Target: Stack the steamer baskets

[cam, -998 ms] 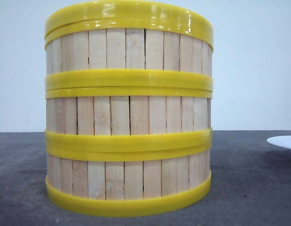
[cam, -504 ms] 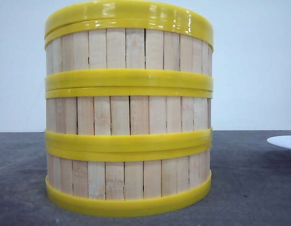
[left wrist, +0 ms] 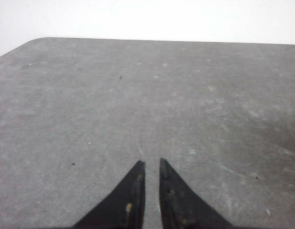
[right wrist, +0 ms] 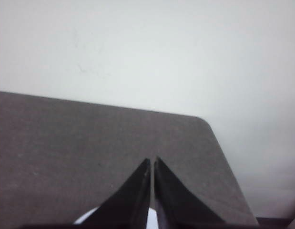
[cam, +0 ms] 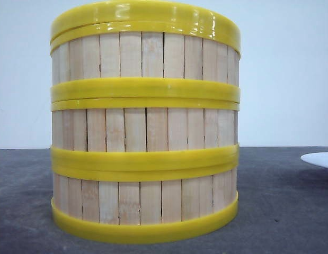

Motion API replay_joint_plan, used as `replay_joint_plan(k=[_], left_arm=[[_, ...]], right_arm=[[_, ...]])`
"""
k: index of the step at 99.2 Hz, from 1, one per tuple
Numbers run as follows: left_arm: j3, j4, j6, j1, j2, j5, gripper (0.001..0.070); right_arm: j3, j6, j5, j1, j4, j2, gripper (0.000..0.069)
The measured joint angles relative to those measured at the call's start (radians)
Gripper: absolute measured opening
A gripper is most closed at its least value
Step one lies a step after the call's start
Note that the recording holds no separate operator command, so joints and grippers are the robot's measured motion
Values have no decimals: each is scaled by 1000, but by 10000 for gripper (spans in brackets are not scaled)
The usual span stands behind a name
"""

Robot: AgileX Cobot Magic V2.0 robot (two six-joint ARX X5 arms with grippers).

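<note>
Three steamer baskets stand stacked in one column close to the front camera: the bottom basket (cam: 145, 201) on the grey table, the middle basket (cam: 145, 129) on it, the top basket (cam: 145, 55) above. Their yellow rims line up. Neither gripper shows in the front view. In the left wrist view my left gripper (left wrist: 151, 162) hangs over bare table, fingers nearly together with nothing between them. My right gripper (right wrist: 152, 160) is shut and empty in the right wrist view, above the table near a far corner. No basket appears in either wrist view.
A flat white plate (cam: 320, 159) lies on the grey table (cam: 280, 211) at the right edge of the front view; a white sliver of the plate (right wrist: 87, 217) shows under the right fingers. A white wall stands behind the table.
</note>
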Motion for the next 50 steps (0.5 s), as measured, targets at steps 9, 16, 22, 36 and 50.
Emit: replay_joint_plan(k=[9, 16, 22, 36, 50], left_arm=[[0, 0, 0, 0, 0, 0, 28], [0, 0, 0, 0, 0, 0, 28], [0, 0, 0, 0, 0, 0, 28], [0, 0, 0, 0, 0, 0, 28], [0, 0, 0, 0, 0, 0, 28]], right_arm=[[-122, -1, -38, -45, 64, -50, 9], [-210, 0, -48, -68, 116, -93, 9], [-282, 0, -65, -83, 162, -134, 9], [-437, 0, -92, -96, 243, -235, 9], [-567, 0, -107, -96, 304, -333, 9]])
